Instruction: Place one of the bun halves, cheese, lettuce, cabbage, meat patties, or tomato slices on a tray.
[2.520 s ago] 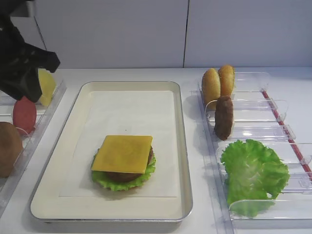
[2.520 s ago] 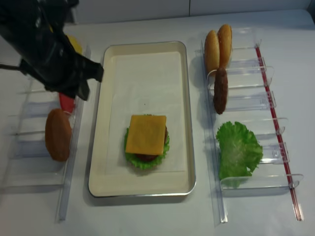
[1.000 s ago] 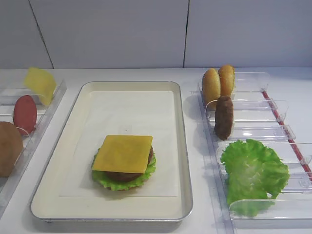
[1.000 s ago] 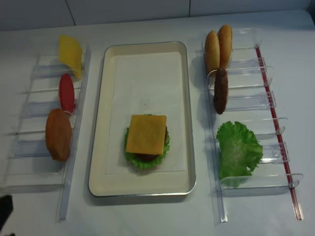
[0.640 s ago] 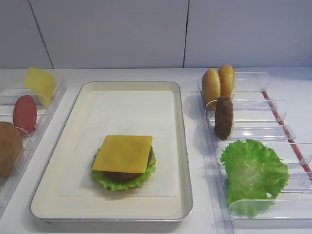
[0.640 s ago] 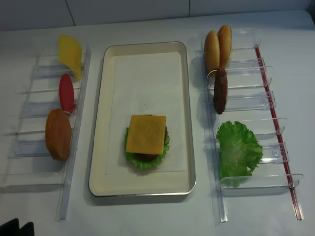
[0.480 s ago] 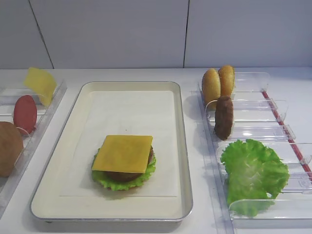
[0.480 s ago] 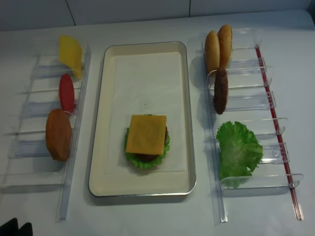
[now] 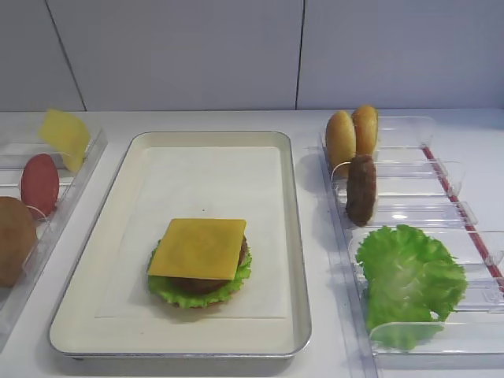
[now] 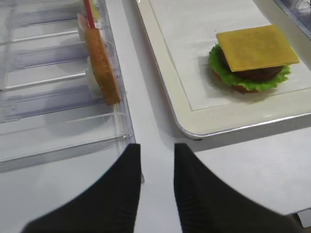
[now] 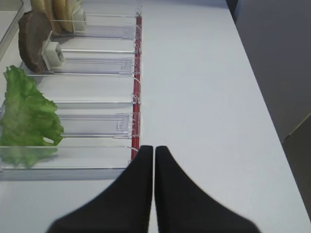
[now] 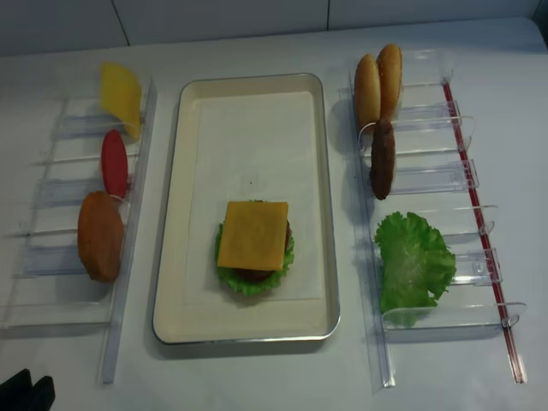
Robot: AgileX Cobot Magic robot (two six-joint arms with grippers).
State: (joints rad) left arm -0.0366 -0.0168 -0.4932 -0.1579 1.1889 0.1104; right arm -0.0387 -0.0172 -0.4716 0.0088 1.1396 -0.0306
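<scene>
The tray [image 9: 291, 236] sits in the centre of the exterior view, and on its paper liner, toward the lower middle, is a stack: lettuce [image 9: 228, 290] frill at the bottom edge, a dark patty [image 9: 197, 284] showing beneath, and the cheese [image 9: 198, 248] square lying flat on top. In the left wrist view the left gripper [image 10: 156, 156] occupies the bottom centre of the frame, jaws parted by a narrow gap and holding nothing; the cheese [image 10: 256, 47] is at upper right, well apart from the claw, with the tray's near rim between them (the claw hangs over bare tabletop just outside that rim). A breaded disc [image 10: 102, 68] stands on edge in the clear rack [image 10: 58, 141] at upper left of that view. In the right wrist view the right gripper [image 11: 153, 151] is at bottom centre, finger tips nearly touching, nothing between them. A loose lettuce leaf [image 11: 26, 114] lies in the rack at left, a patty on edge [image 11: 31, 34] at upper left. Two bun halves [image 9: 352, 135] stand upright in the upper right of the exterior view.
</scene>
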